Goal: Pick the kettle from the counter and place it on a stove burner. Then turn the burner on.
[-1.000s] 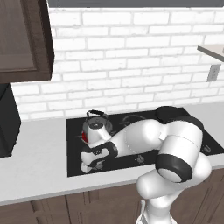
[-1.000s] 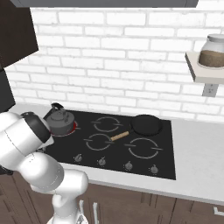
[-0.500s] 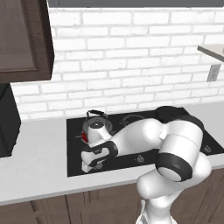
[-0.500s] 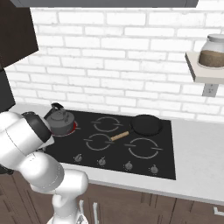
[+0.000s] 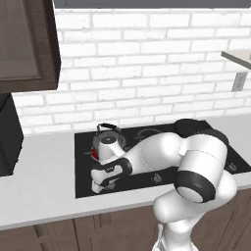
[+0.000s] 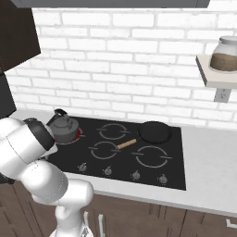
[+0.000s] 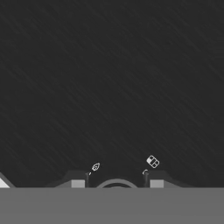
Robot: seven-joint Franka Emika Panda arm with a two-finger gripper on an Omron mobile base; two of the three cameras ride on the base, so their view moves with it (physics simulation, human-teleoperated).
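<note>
Right base view shows the kettle point(image 6: 63, 126) already on the stove burner point(image 6: 70, 137), which glows red beneath it — so the knob-turning step looks under way or just done. The gripper point(image 5: 104, 184) sits low at the cooktop's point(image 6: 176, 162) front left knob point(image 7: 116, 183), fingers open, not gripping it. Next, likely lift clear.

Dark grey kettle point(image 5: 108, 143), red-glowing stove burner point(image 6: 76, 135)
</note>
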